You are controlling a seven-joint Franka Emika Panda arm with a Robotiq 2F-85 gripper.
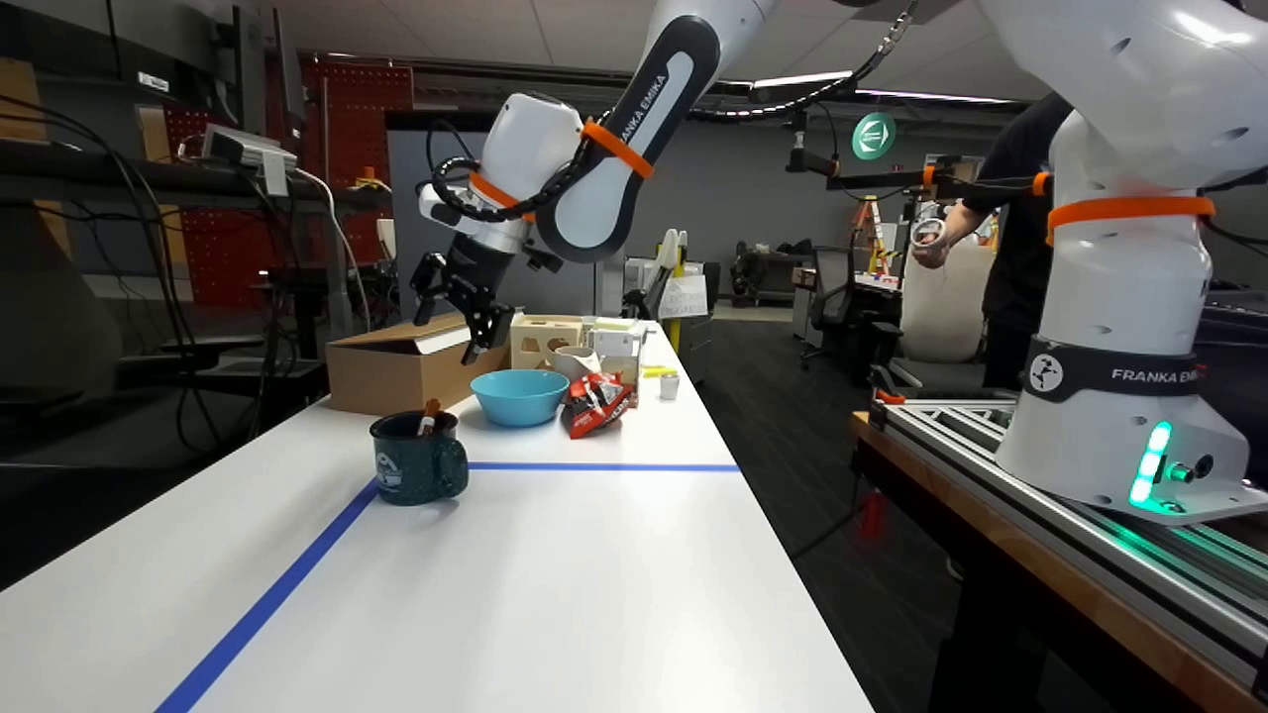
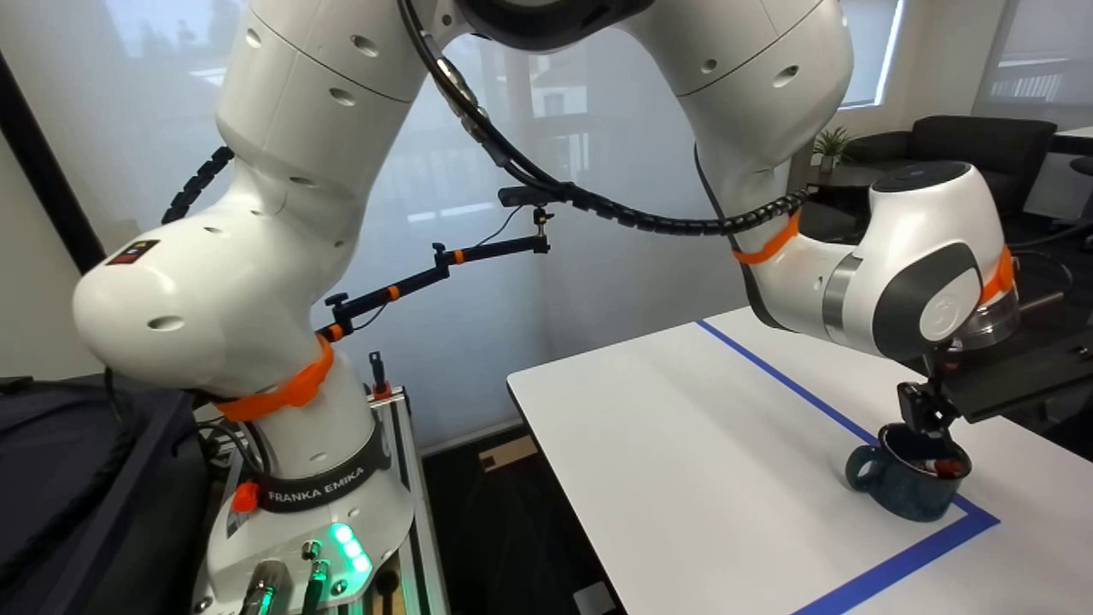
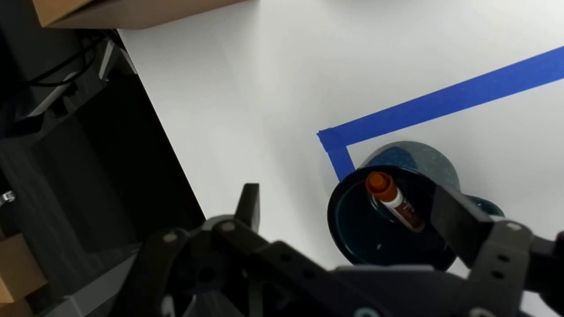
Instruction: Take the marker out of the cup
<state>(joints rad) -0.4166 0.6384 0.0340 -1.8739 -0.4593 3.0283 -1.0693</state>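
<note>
Presently inside cup (image 1: 408,465): marker (image 3: 397,205), long axis slanted, orange end at rim. Above cup: gripper (image 3: 346,200), jaws wide apart, off-centre from marker, closer by jaw overlapping cup in wrist view; probably needing sideways shift.

Marker (image 3: 399,206) in cup (image 1: 420,473), cup on table (image 1: 594,584)

Bent arm (image 2: 751,77), gripper (image 3: 345,196) angled downward, jaws wide apart.
</note>
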